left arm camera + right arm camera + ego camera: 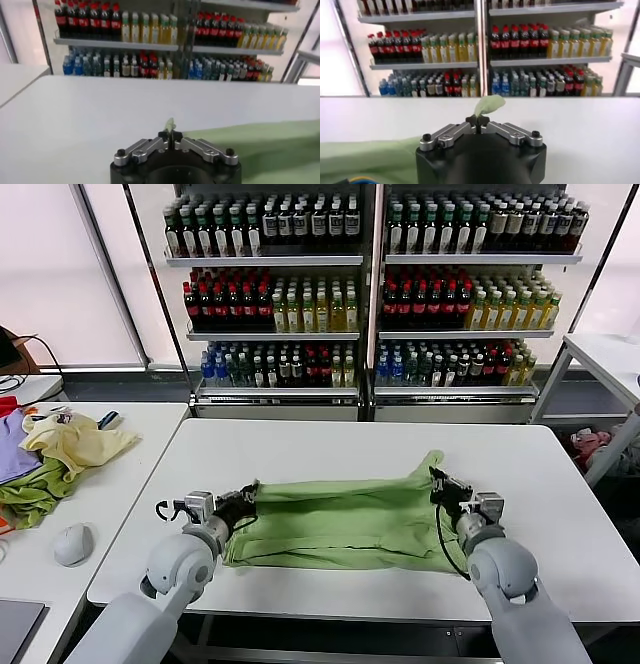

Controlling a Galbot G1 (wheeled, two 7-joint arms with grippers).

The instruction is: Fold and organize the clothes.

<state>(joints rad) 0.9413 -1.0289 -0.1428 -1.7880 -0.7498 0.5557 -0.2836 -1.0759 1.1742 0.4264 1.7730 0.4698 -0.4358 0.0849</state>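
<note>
Shirt (345, 519) lies folded along the table's (560, 484) near edge. Left gripper (246, 499) and right gripper (440, 480) are each clamped on a shirt end.

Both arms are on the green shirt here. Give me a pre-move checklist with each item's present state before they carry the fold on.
1. Left gripper shut on the polo shirt at its left edge: ok; cloth shows between the fingertips in its wrist view.
2. Right gripper shut on the shirt's right edge: ok; a green tuft pokes out.
3. Shirt stretched between the grippers, on the white table: ok.
4. Table beyond the shirt bare for a fold: ok.
5. Other garments apart, on the side table: ok.
6. Collar and buttons facing: cannot tell.
</note>
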